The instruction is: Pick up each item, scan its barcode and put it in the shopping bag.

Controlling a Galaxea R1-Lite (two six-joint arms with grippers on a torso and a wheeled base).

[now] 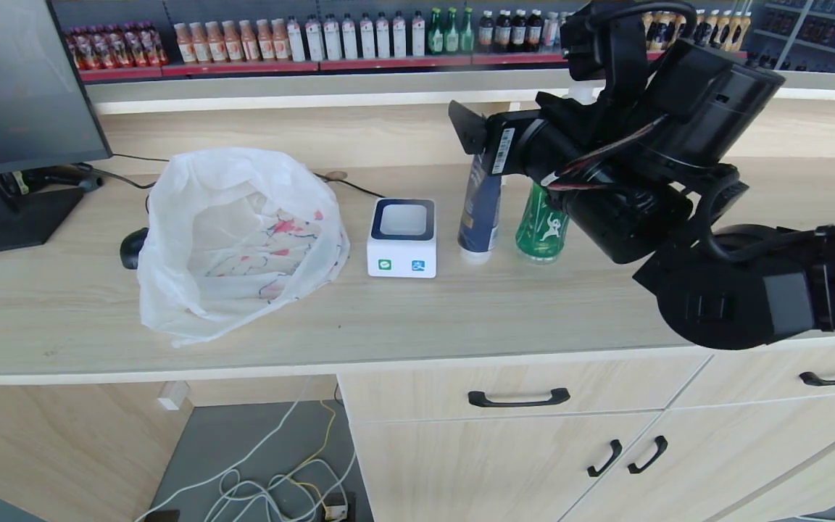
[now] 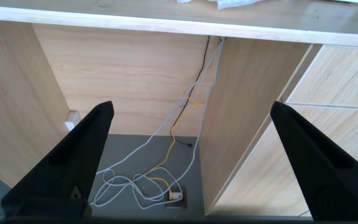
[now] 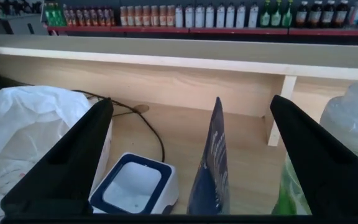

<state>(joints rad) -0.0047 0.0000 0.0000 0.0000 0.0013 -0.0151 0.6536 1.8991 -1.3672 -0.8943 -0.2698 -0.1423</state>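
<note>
A white plastic shopping bag [image 1: 236,239] lies open on the wooden counter [image 1: 461,312], seen too as the bag [image 3: 23,124]. To its right sits the white scanner box [image 1: 403,238], and in the right wrist view the scanner [image 3: 135,190]. Right of that stand a dark blue tube [image 1: 479,217] and a green bottle [image 1: 542,225]. My right gripper [image 1: 493,138] hovers open above the blue tube [image 3: 211,168], fingers spread wide, holding nothing. The green bottle has a pale translucent top. My left gripper [image 2: 191,106] is open and empty below the counter edge.
A monitor [image 1: 19,87] and a black mouse [image 1: 131,248] sit at the counter's left. Behind runs a raised ledge [image 1: 316,94] with shelves of bottles [image 1: 388,36]. Drawers with black handles [image 1: 519,397] are under the counter, and cables [image 1: 272,478] lie on the floor.
</note>
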